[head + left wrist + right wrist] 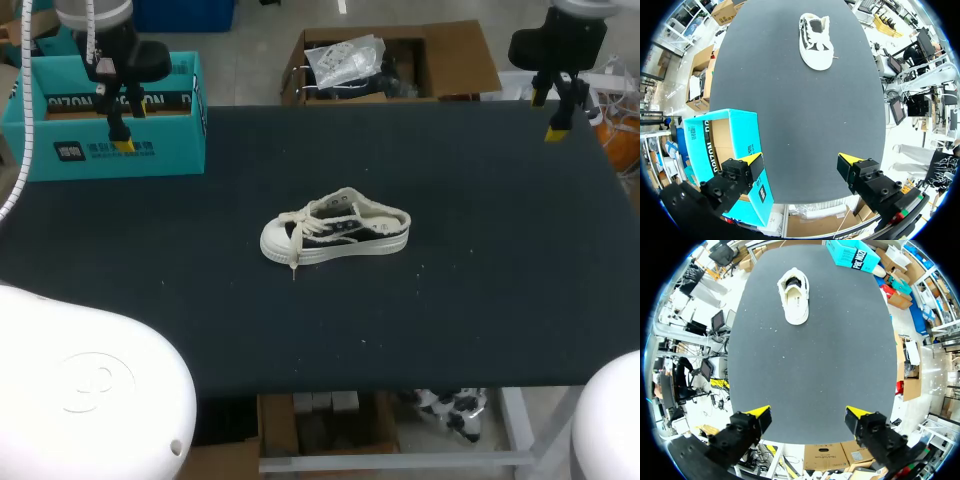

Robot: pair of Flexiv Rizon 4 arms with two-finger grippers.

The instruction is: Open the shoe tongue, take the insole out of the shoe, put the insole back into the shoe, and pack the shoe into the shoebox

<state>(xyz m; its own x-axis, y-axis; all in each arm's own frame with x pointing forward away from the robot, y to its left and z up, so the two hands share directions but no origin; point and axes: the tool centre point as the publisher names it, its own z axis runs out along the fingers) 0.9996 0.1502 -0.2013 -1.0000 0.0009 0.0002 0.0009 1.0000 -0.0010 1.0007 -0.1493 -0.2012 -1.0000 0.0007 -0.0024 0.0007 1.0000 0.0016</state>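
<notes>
At the middle of the table (480, 300): the sneaker (335, 232) stands on its sole, toe toward my left side, with its laces (297, 222) loose. It is well apart from both arms.
Shoebox: the teal shoebox (100, 155) sits at the far left corner of the table. Its top is open, and I see nothing inside it.
Step in hand: I judge it is the first one, opening the tongue, and it is not yet begun. Nothing touches the sneaker.
Insole: I cannot tell how it lies, because the shoe opening is too small in every view.
Next move: I think one arm must come down to hold the sneaker by toe or heel. The other must then take the tongue at the opening and pull it up and forward, keeping away from the loose laces.
Left arm: it is raised at the far left, and the left gripper (801, 160) hovers over the front wall of the shoebox, fingers pointing down and spread wide with nothing between them.
Right arm: it is raised at the far right corner, and the right gripper (808, 412) points down with its jaws also wide apart, holding nothing.
</notes>
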